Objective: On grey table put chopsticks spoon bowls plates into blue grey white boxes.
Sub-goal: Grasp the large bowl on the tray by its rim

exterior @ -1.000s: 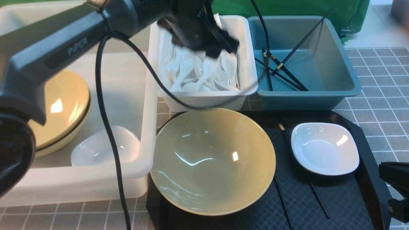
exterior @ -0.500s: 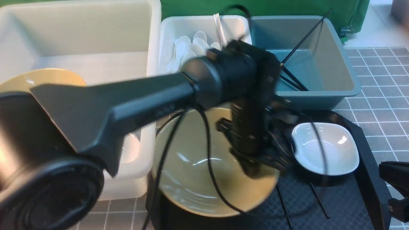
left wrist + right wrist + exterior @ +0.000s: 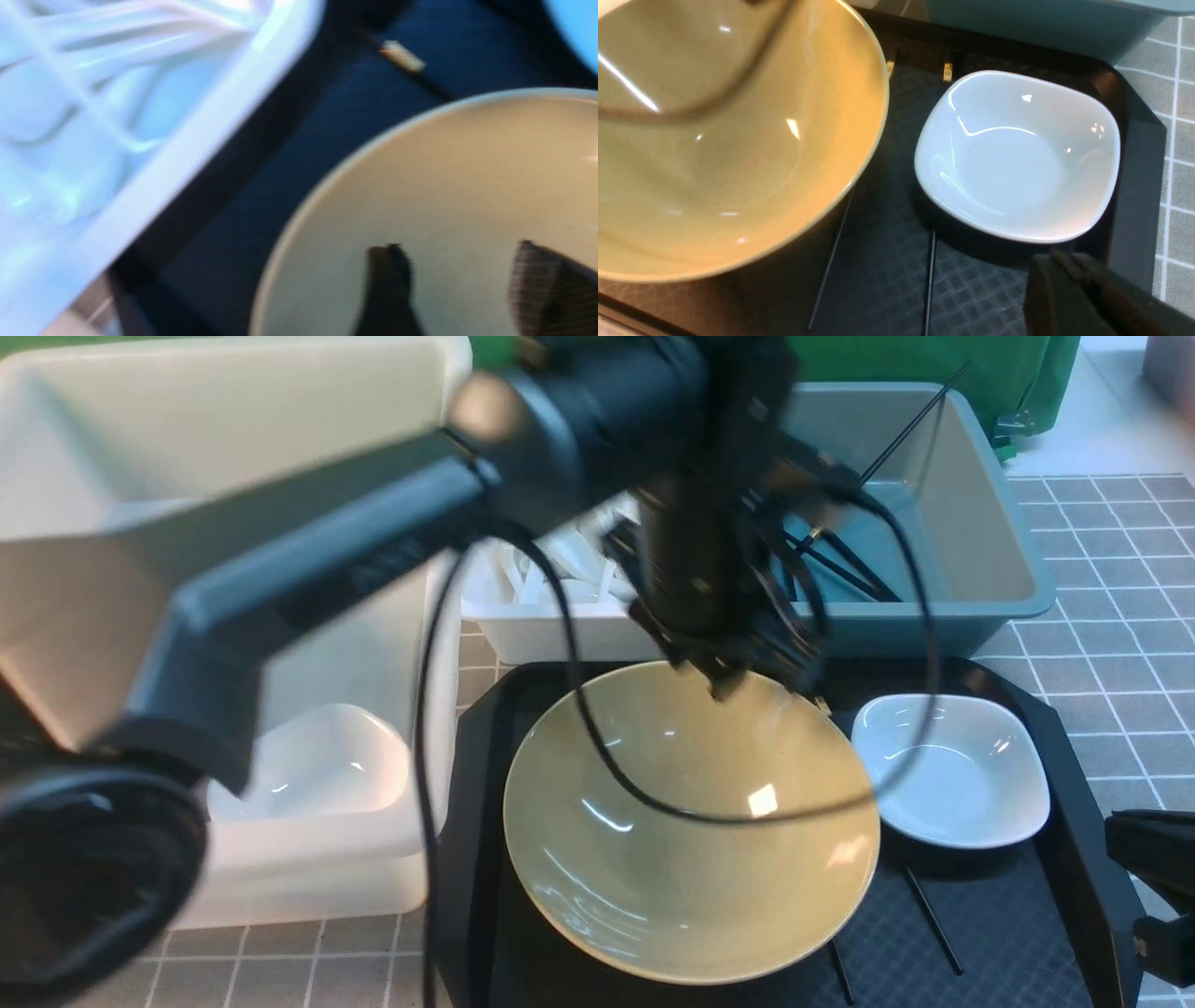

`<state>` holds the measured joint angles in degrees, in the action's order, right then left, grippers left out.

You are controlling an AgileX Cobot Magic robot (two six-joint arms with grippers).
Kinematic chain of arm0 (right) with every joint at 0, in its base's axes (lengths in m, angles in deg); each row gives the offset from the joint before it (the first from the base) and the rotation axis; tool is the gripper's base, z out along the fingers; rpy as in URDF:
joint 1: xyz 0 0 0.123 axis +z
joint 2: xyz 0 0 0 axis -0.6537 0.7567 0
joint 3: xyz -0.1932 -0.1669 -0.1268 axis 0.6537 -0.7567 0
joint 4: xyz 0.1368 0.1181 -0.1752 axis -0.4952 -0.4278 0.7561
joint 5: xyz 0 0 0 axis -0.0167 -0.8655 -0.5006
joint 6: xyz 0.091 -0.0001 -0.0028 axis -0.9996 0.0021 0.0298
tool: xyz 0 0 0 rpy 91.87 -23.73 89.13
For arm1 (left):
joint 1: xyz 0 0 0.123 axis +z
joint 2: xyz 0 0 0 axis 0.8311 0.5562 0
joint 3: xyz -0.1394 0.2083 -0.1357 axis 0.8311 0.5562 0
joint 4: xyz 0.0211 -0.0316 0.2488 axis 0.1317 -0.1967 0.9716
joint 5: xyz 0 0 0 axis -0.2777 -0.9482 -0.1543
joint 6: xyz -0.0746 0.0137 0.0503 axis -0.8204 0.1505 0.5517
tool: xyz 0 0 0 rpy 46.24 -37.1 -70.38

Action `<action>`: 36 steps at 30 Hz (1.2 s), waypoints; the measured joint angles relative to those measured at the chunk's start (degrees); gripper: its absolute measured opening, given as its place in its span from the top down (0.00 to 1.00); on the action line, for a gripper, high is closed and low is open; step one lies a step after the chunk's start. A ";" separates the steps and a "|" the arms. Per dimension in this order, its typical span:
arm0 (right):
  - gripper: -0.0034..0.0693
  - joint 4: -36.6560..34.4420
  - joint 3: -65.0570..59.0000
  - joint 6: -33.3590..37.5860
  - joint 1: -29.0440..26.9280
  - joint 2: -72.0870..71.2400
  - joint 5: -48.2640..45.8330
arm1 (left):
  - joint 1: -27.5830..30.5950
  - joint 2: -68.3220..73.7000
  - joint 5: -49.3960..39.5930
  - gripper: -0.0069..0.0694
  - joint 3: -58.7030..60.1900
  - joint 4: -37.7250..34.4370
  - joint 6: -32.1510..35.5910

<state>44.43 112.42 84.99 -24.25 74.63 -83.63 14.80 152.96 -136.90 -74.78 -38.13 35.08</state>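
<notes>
While view blurs, bowl [image 3: 691, 840] seemingly beneath left hand [image 3: 458, 245]

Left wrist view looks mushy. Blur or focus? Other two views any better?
Left wrist view: looks like motion smear, the spoons in the white box are streaks, the yellow bowl has a soft rim. Front view: the left arm is blurred and hides much; the rest is sharp, small glare spots on the bowl. Right wrist view: crisp, save for a blurred cable over the yellow bowl, with highlights on the bowl and the white plate.

Bowl [image 3: 691, 821] olive-yellow, plate [image 3: 952, 779] white, tray [image 3: 1008, 933] black. Table [image 3: 1120, 569] grey with white grid lines; 1 box [image 3: 934, 625] blue-grey.
</notes>
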 joint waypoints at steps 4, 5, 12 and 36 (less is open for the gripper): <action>0.89 -0.12 0.00 0.00 0.00 0.00 0.00 | 2.20 -0.09 -0.11 0.31 1.64 -0.16 -0.01; 0.89 -0.12 0.00 0.00 0.00 0.00 0.00 | 2.79 0.11 -0.11 0.28 2.40 -0.42 -0.12; 0.89 -0.13 0.00 0.00 0.00 0.00 0.13 | 4.51 4.11 -0.19 0.31 5.34 -0.65 -0.42; 0.89 -0.35 0.00 0.00 0.00 0.00 -0.12 | 9.51 -9.11 -1.39 0.90 5.61 -15.55 12.47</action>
<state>44.08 112.42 84.99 -24.25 74.63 -83.75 24.31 143.85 -138.29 -69.17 -53.68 47.55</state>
